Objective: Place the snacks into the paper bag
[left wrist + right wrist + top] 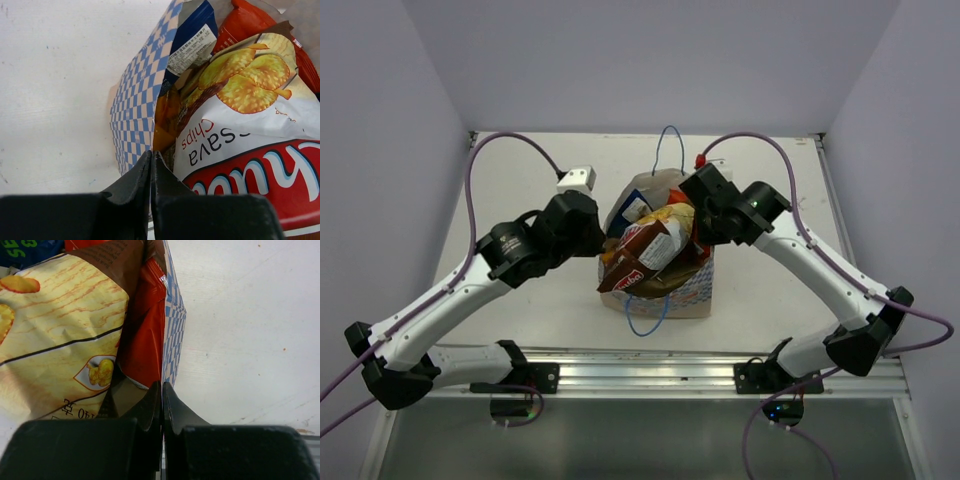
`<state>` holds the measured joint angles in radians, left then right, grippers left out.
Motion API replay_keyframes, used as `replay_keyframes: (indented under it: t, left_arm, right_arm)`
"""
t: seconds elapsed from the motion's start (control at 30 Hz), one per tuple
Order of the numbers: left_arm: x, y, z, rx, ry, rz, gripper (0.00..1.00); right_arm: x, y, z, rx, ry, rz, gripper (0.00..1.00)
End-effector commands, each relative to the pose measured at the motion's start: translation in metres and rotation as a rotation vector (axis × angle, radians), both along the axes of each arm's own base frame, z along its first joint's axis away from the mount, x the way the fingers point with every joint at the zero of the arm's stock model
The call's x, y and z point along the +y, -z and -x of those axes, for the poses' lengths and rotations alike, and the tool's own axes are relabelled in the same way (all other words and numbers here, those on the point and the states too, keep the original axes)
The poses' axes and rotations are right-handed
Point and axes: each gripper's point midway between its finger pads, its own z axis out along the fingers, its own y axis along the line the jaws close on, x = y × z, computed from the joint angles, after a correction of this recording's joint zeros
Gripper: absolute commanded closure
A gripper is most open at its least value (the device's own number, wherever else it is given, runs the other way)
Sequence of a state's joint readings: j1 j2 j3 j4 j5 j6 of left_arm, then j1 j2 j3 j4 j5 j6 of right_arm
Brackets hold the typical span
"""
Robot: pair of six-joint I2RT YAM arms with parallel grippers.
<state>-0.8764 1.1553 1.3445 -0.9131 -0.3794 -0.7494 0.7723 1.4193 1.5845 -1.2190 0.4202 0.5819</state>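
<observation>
The paper bag (pixel 692 292) stands in the middle of the table with its mouth facing up. It is stuffed with snacks. The brown-and-maroon cassava chips bag (pixel 650 250) sticks out on top and fills the left wrist view (pixel 260 165). The dark blue packet (pixel 192 30), the red chip bag (pixel 240 22) and an orange packet (pixel 162 120) sit behind it. My left gripper (pixel 598 236) is shut on the bag's left checkered wall (pixel 137 100). My right gripper (pixel 698 216) is shut on the bag's right wall (pixel 172 315), beside the red chip bag (pixel 145 340).
The bag's thin blue cord handles lie loose, one at the far side (pixel 668 150) and one at the near side (pixel 645 315). A metal rail (pixel 650 372) runs along the table's near edge. Walls close in the left, right and back.
</observation>
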Motion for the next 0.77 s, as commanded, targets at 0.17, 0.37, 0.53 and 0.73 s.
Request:
replay_keyframes:
  t: [0.17, 0.37, 0.53, 0.73]
  left_arm:
    - [0.029, -0.073, -0.011, -0.208, -0.145, 0.043, 0.24]
    - [0.101, -0.19, -0.027, -0.567, -0.42, 0.037, 0.19]
    - [0.127, -0.221, -0.035, -0.717, -0.504, -0.115, 0.06]
    - [0.137, -0.192, -0.084, -0.649, -0.394, -0.196, 0.0]
  right_arm:
    - [-0.005, -0.069, -0.031, -0.253, 0.073, -0.053, 0.55]
    - [-0.071, -0.164, -0.021, -0.501, 0.232, 0.007, 0.49]
    - [-0.112, -0.174, -0.007, -0.553, 0.343, 0.124, 0.46]
    - [-0.122, -0.169, -0.005, -0.573, 0.37, 0.171, 0.43]
